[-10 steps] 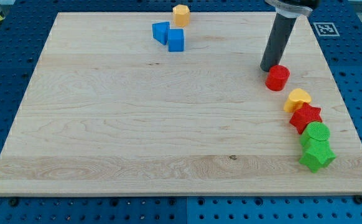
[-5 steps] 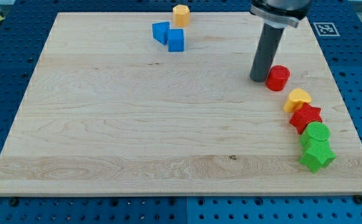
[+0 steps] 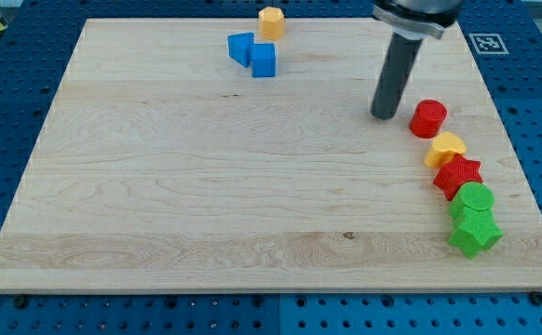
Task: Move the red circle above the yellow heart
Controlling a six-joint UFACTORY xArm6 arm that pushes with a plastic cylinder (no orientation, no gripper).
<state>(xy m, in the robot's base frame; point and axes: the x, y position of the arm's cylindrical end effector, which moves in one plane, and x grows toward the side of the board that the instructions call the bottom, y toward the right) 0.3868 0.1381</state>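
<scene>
The red circle sits near the board's right side, just above the yellow heart and slightly to its left, almost touching it. My tip rests on the board a short gap to the left of the red circle, not touching it. The dark rod rises from the tip toward the view's top.
Below the yellow heart lie a red star, a green circle and a green star in a chain along the right edge. Two blue blocks and a yellow-orange block sit at the top. The wooden board lies on a blue pegboard table.
The red circle has slid right, ending closer to the yellow heart. My tip moved left from the circle's upper left to its left side, leaving a gap.
</scene>
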